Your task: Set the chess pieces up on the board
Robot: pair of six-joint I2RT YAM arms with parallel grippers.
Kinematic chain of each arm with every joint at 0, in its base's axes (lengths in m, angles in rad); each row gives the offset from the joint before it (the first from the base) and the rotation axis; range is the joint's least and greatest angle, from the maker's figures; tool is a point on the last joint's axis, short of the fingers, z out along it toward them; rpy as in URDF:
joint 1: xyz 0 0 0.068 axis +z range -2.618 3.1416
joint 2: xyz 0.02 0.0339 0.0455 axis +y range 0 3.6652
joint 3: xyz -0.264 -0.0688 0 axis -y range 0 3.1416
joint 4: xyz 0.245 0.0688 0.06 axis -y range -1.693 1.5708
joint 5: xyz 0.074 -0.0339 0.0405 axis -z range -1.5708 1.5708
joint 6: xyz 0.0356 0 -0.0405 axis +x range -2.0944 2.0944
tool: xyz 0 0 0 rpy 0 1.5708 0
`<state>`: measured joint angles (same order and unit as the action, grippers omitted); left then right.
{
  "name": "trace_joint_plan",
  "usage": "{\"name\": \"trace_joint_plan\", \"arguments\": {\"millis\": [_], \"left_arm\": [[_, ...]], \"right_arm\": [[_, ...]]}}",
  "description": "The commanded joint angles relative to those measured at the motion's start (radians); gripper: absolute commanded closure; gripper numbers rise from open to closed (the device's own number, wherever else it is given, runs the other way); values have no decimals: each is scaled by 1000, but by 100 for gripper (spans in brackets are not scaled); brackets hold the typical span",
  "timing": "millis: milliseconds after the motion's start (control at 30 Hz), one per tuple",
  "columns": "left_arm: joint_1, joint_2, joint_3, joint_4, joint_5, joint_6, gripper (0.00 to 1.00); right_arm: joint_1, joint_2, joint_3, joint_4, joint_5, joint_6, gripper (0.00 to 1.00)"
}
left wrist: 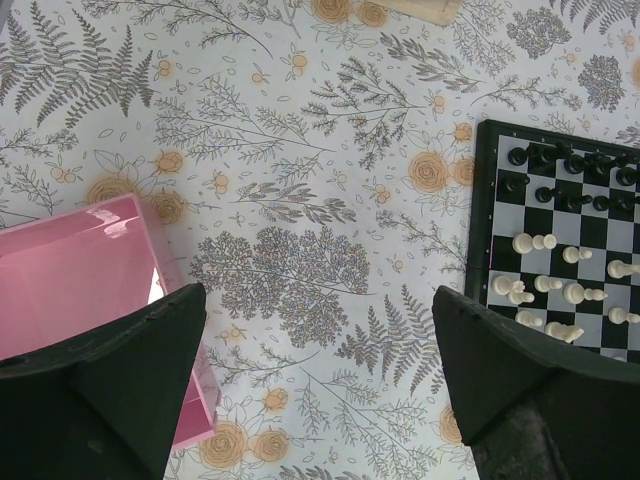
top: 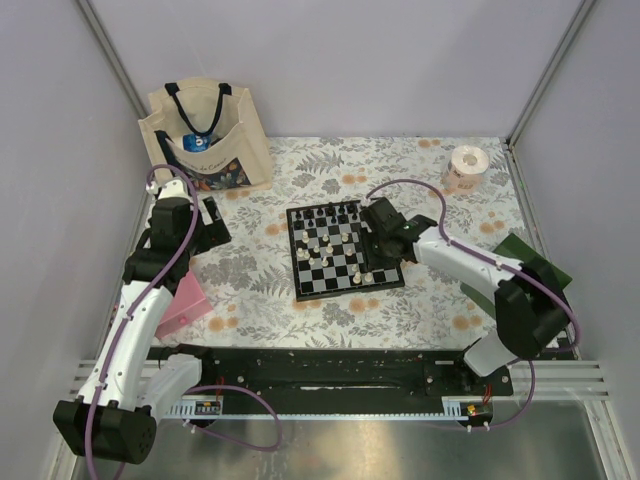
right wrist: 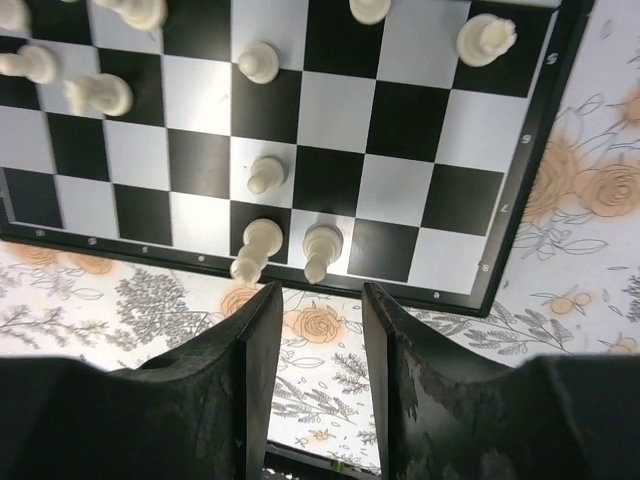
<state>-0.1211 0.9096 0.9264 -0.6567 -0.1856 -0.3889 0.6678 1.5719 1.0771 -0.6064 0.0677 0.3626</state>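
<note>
The small chequered board (top: 300,285) lies mid-table with black pieces (top: 330,213) along its far rows and cream pieces (top: 325,255) scattered over the middle and near rows. My right gripper (top: 380,262) hangs over the board's near right part, jaws a narrow gap apart and empty. In the right wrist view its fingertips (right wrist: 262,300) stand just off the board's edge (right wrist: 505,205), above two cream pieces (right wrist: 322,248) on the edge row. My left gripper (top: 215,225) is wide open and empty over the cloth, left of the board (left wrist: 482,210).
A pink box (top: 180,305) lies at the left, also in the left wrist view (left wrist: 70,270). A tote bag (top: 205,135) stands at the back left. A tape roll (top: 465,165) sits at the back right, a dark green sheet (top: 530,262) at the right edge.
</note>
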Motion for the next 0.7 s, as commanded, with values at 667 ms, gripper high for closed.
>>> {"name": "trace_joint_plan", "arguments": {"millis": [667], "left_arm": [[5, -38, -3, 42, 20, 4, 1]], "right_arm": [[-189, 171, 257, 63, 11, -105, 51]]}}
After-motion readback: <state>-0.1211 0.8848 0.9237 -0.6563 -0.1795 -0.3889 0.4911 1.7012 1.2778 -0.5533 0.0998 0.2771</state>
